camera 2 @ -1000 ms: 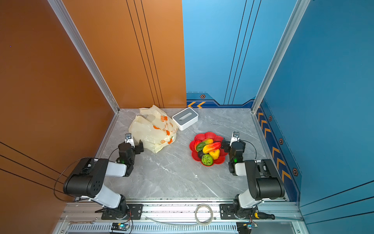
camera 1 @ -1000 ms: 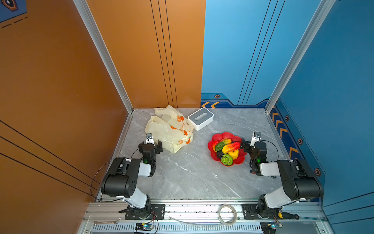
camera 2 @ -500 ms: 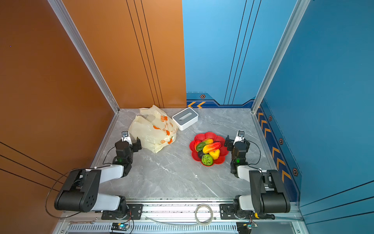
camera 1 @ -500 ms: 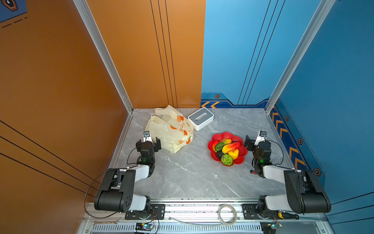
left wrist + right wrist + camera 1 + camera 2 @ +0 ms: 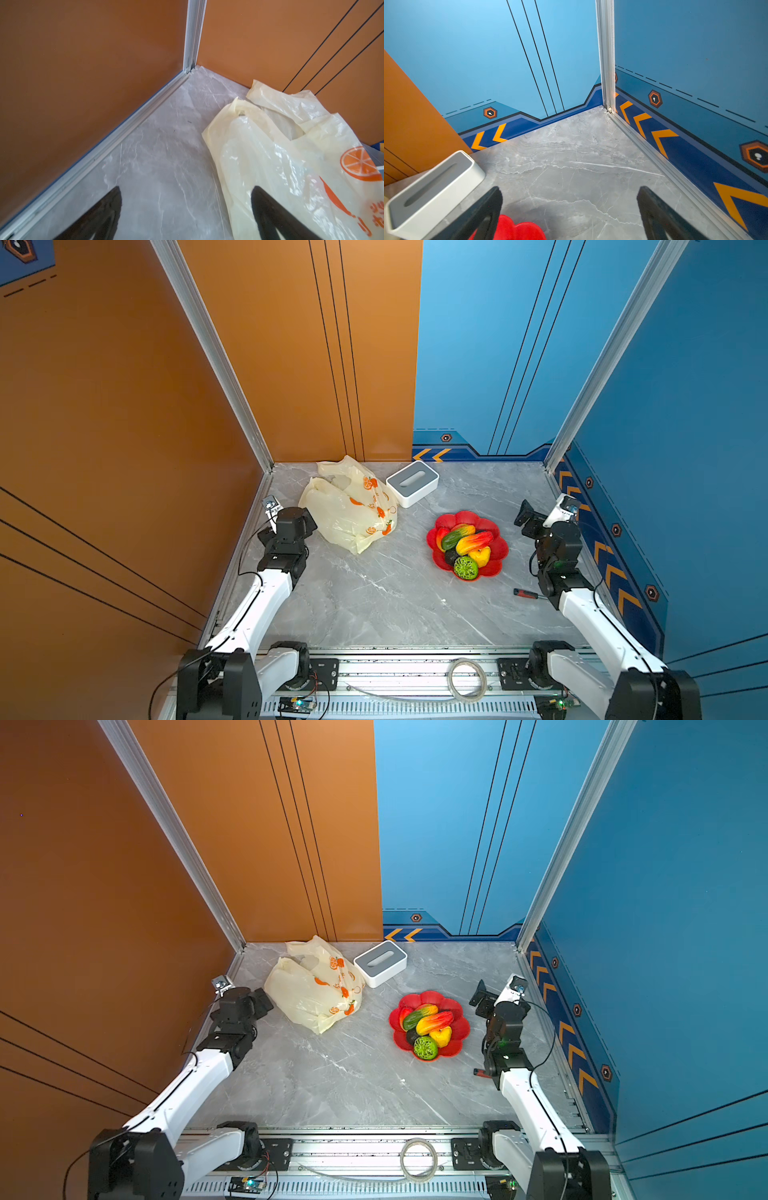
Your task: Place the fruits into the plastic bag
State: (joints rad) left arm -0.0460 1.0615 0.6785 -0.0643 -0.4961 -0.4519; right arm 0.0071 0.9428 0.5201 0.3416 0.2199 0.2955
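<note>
Worktop (image 5: 374,605): was grey marble.
Fruits (image 5: 473,542): lay heaped in red dish (image 5: 500,552).
Plastic bag (image 5: 338,516): lay crumpled, well apart.
Left gripper (image 5: 187,189): gaped, empty.
Right gripper (image 5: 570,189): gaped, empty.

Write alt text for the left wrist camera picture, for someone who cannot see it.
A crinkly cream-yellow plastic bag printed with an orange slice lies on a grey marble table, in a corner of orange walls. The left tool is open and empty, one black tip in front of the bag.
</note>
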